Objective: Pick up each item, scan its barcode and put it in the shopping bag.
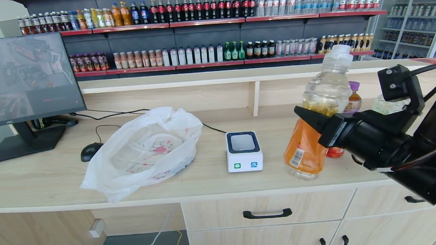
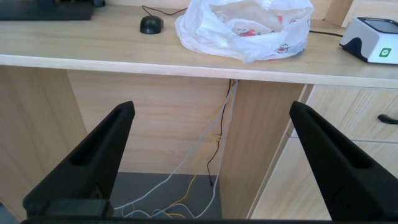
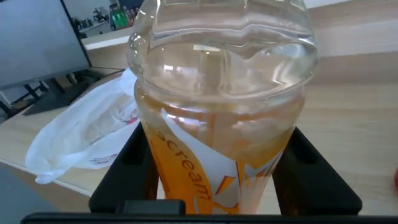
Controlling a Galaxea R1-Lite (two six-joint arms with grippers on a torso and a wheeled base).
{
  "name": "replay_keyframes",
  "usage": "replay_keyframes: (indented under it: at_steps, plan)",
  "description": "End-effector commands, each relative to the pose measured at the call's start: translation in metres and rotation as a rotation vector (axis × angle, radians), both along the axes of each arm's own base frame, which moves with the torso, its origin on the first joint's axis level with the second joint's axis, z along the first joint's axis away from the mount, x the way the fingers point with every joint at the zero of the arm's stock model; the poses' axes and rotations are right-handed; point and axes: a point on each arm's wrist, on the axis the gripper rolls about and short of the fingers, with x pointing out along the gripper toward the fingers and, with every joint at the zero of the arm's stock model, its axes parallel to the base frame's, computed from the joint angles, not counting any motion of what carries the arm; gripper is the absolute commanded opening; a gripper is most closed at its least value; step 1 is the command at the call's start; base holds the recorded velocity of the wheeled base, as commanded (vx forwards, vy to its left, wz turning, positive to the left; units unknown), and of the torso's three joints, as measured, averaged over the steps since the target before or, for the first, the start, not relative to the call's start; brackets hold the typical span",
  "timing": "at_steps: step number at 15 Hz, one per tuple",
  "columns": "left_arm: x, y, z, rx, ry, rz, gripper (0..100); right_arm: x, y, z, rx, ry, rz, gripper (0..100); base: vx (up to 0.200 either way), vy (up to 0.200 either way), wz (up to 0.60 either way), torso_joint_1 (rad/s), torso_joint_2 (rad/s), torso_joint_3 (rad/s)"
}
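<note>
Three cameras: one high, one low, one pressed close.
Your head camera looked forward and down over the desk (image 1: 209,175) toward the drink shelves (image 1: 205,23). Your left wrist camera sat a little higher than the desk edge, facing its front between the spread fingers of the left pincer (image 2: 211,109); it shared the shopping bag (image 2: 245,28), mouse (image 2: 151,24) and scanner (image 2: 373,40) with the head view. Your right wrist camera sat hard against the bottle (image 3: 217,93), facing across the desk to the same bag.
</note>
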Motion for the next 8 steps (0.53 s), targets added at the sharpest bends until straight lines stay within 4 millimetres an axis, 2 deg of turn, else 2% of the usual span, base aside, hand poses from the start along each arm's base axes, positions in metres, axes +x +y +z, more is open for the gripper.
replay_keyframes:
  at_steps: [1,8]
  plan:
    - [0.000,0.000,0.000,0.001,0.000,0.000,100,-0.003,0.001,0.001,0.046,0.013,0.048,0,0.000,0.000,0.00,0.000,0.00,0.000]
    - [0.000,0.000,0.000,0.001,0.000,0.000,100,-0.007,0.007,0.015,0.265,0.068,0.164,0,0.000,0.000,0.00,0.000,0.00,0.000]
